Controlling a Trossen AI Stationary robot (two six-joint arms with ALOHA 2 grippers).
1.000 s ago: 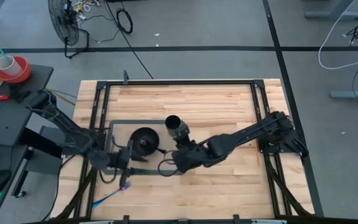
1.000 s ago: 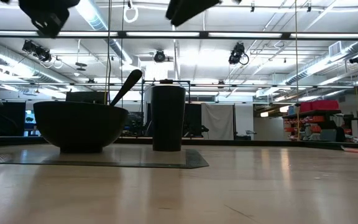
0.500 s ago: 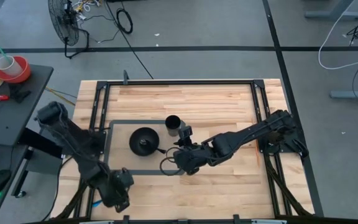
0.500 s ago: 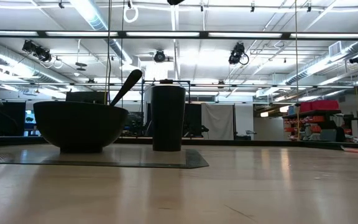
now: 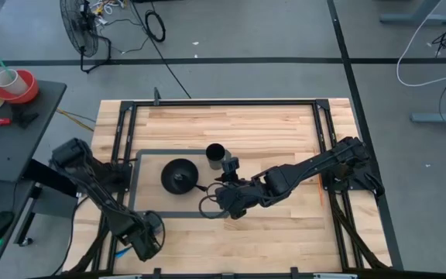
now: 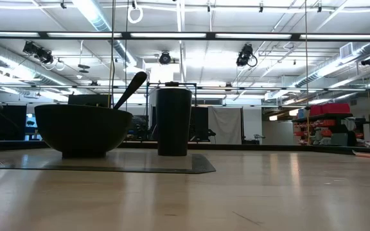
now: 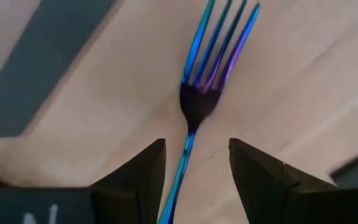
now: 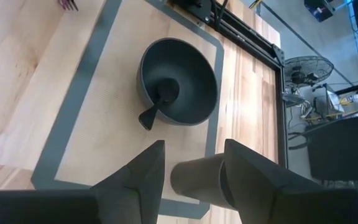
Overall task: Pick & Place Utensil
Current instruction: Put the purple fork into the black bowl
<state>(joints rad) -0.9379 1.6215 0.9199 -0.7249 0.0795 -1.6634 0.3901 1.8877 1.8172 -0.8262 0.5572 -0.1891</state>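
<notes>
The fork [image 7: 199, 99] (iridescent blue-violet) is lying flat on the wooden surface [image 5: 285, 124] near its front left corner, outside the grey mat [image 5: 147, 154]. The left tool [image 7: 191, 165] is hovering spread over its handle, gripping nothing. The right tool [image 8: 188, 177] is waiting parted and empty by the black bowl [image 5: 179, 176] and cup [image 5: 216, 154].

A mat [image 5: 149, 208] was laid on the worktop [image 5: 269, 124], left of centre. A bowl [image 5: 178, 176] was set on the mat, with a spoon [image 8: 156, 102] resting in it. A cup [image 5: 216, 155] was placed just right of the bowl, at the mat's far right corner. A fork [image 7: 199, 93] was found on bare wood off the mat's near left corner, under the left end effector [image 7: 194, 162]. The right end effector [image 5: 227, 198] was positioned over the mat's right edge, near the cup.
</notes>
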